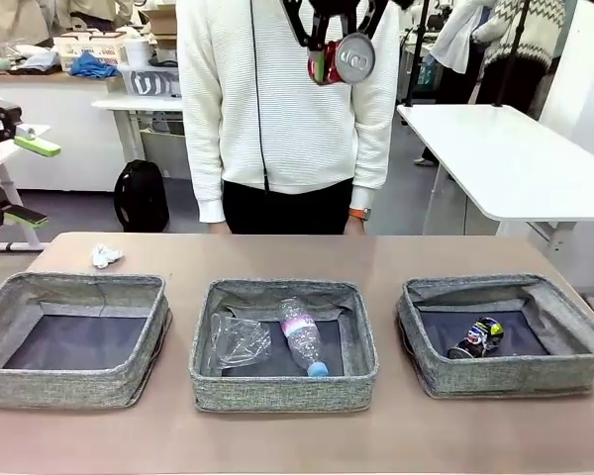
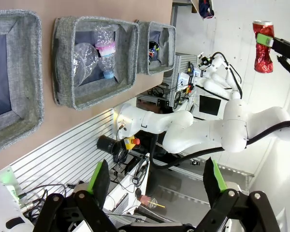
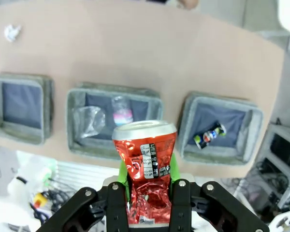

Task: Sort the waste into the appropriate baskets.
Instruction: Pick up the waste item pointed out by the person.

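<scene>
The red drink can (image 3: 145,169), badly dented, is clamped between the green pads of the right claw (image 3: 147,180), its silver end pointing away from the wrist camera. In the front view the red can (image 1: 342,59) hangs at the top centre of the frame, high above the counter (image 1: 277,259) and in front of the white sweater of a person (image 1: 287,109) standing at the far side. Below it, at the centre of the lower frame, the middle basket (image 1: 282,391) holds a crushed clear bottle (image 1: 238,338) on its left side. Just beside that lies a blue-capped bottle (image 1: 302,338) with a pink label, cap toward the camera. The basket at lower right (image 1: 495,376) holds a black drink can (image 1: 478,336) lying on its side. The basket at lower left (image 1: 59,386) shows its dark inner bottom. Behind that basket, on the bare counter, lies a white paper wad (image 1: 105,256). The left claw (image 2: 156,181) is spread wide with nothing between its fingers; it sits off the counter at the front view's left edge.
</scene>
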You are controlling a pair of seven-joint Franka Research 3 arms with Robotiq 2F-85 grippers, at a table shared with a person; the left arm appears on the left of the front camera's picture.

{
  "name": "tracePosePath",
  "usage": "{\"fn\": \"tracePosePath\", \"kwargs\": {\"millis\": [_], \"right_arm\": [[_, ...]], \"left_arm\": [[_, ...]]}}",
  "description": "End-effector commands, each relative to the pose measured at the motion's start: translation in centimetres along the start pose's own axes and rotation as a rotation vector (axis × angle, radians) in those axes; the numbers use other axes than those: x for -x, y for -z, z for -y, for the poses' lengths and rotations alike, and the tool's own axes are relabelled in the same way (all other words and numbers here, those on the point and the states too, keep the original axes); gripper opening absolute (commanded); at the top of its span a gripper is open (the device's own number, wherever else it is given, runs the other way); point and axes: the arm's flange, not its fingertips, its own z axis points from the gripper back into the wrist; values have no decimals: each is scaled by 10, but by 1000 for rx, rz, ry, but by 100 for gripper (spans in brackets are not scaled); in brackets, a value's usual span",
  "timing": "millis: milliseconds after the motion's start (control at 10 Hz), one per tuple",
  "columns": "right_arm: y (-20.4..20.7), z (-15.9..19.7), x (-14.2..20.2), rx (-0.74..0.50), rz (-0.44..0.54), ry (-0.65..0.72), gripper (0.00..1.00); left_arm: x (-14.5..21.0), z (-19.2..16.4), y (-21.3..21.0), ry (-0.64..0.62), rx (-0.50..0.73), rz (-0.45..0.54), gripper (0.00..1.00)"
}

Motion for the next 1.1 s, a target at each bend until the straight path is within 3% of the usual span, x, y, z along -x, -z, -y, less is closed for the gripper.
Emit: {"fn": "tracePosePath", "kwargs": {"millis": [0, 700, 800, 1000], "right_arm": [[-25, -24, -24, 20, 2, -63, 34], [-37, -42, -35, 4, 17, -87, 34], [4, -25, 1, -12, 6, -45, 34], [4, -25, 1, -12, 6, -45, 34]], "left_arm": [[2, 0, -1, 4, -1, 3, 100], [2, 0, -1, 4, -1, 3, 100], [2, 0, -1, 4, -1, 3, 100], [2, 0, -1, 4, -1, 3, 100]]}}
